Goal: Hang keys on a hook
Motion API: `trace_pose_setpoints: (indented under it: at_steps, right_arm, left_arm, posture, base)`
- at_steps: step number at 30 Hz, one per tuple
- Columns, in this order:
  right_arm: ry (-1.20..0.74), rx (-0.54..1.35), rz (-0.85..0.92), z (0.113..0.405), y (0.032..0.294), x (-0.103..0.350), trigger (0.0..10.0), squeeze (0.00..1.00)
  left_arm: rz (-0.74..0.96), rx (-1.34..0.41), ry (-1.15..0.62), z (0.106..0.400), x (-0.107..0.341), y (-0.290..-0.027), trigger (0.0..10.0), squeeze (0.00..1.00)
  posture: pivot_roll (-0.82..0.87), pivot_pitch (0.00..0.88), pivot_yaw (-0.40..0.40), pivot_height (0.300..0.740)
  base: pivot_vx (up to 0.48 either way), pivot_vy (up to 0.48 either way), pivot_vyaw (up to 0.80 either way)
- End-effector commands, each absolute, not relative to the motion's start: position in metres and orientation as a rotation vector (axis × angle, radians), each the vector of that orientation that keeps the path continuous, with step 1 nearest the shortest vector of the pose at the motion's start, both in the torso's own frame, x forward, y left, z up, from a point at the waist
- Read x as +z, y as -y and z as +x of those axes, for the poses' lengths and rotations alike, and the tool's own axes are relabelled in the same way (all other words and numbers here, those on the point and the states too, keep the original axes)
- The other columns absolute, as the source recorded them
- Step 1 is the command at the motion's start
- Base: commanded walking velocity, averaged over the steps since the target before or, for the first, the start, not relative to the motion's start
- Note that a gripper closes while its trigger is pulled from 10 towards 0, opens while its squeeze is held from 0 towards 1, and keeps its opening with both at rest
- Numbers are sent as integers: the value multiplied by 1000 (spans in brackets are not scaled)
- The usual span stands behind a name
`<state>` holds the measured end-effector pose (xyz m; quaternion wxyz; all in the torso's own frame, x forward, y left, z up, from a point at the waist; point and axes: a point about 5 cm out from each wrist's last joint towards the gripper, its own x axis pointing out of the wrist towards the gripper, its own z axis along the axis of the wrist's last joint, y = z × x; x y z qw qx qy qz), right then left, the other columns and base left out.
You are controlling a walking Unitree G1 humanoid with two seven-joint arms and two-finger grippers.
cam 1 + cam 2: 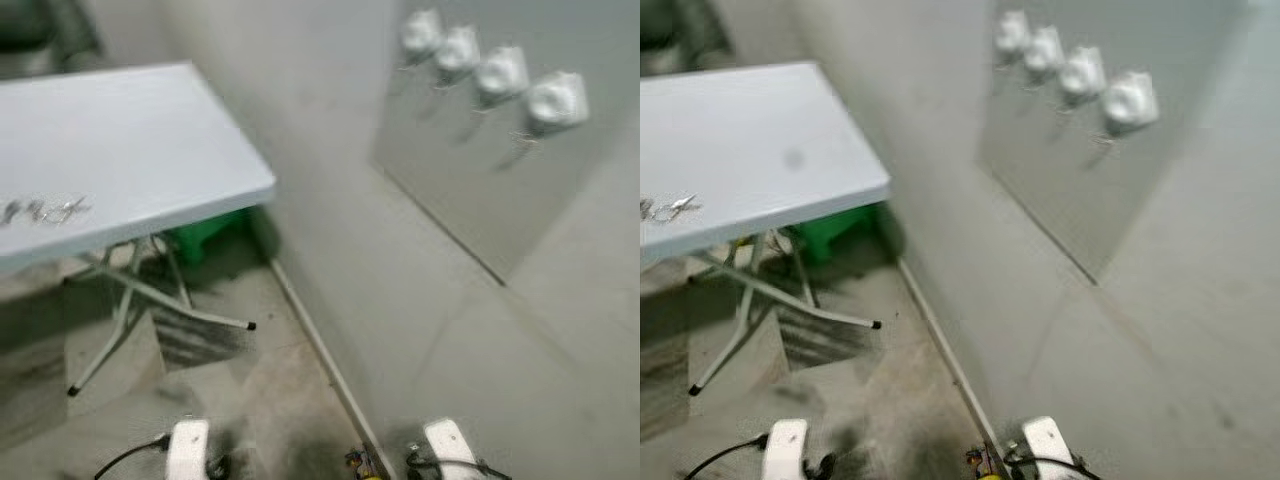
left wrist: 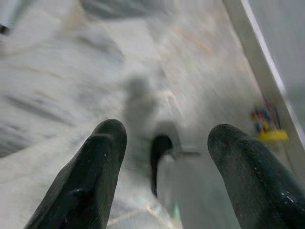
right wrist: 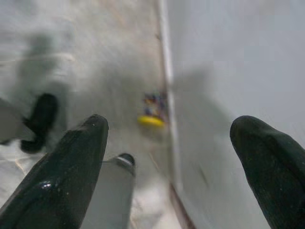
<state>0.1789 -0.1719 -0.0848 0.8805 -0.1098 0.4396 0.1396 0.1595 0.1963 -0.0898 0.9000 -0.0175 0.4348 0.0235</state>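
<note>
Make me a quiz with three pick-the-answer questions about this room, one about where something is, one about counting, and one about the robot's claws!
1. Where are the keys?
A. on the white table
B. on the floor
C. on a hook

2. How many white hooks are on the wall panel?
A. two
B. four
C. six

3. How are the left gripper and right gripper?
A. both holding keys
B. both open and empty
C. one holding a cup

Answers: 1 A, the keys lie near the table's edge. 2 B, four sit in a row. 3 B, both wrist views show fingers spread over floor.
</note>
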Motion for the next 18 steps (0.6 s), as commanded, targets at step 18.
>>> trace_pose_setpoints:
  at_steps: [18]
  right_arm:
    - [-948, 247, -164, 169, 179, -89, 10000, 0]
  left_arm:
    - [-71, 57, -909, 157, -92, -187, 10000, 0]
  posture:
    - [-115, 0, -43, 724]
  base:
    - [0, 0, 667]
